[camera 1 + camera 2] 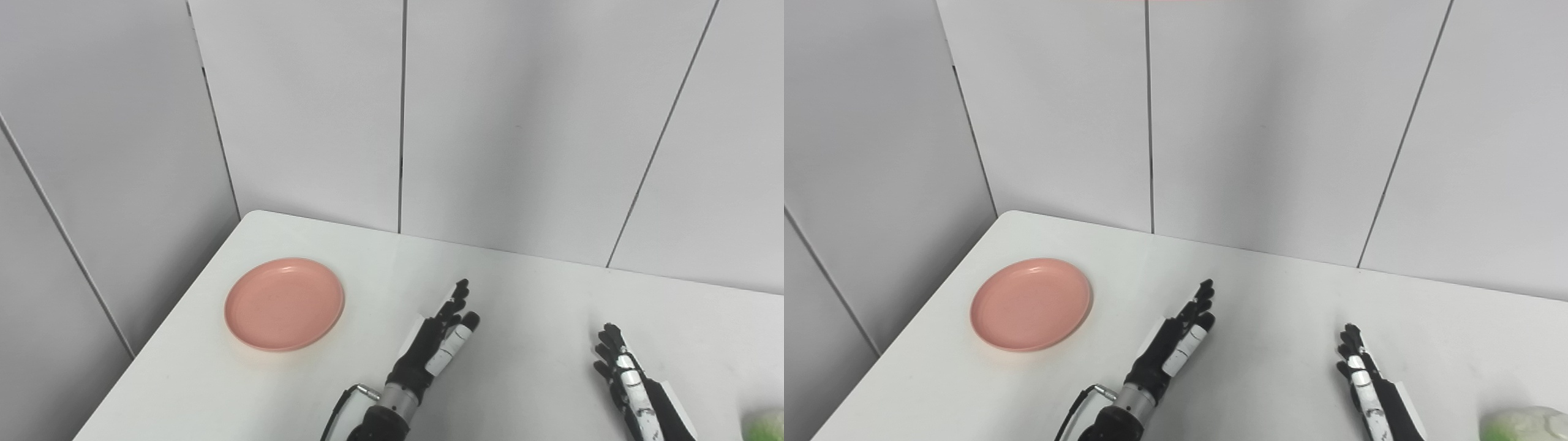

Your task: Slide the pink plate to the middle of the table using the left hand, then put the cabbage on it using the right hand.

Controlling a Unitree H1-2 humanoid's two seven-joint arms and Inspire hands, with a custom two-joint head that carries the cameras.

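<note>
A round, shallow pink plate point(284, 304) with a smooth matte face lies flat near the left edge of the plain white tabletop point(520, 294). The left robot hand point(438, 343), black with white panels, hovers right of the plate, fingers straight and slightly apart, holding nothing. The right robot hand point(1369, 386) is likewise extended and empty. The pale green, rounded cabbage point(1528, 424) sits at the bottom right corner; the left eye view shows only a blurred sliver of it.

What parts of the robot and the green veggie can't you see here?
- Cabbage: cut off by the bottom right corner in both eye views, and blurry.
- Left hand and right hand: their arms run off the bottom edge.
- Table: near edge out of frame.
</note>
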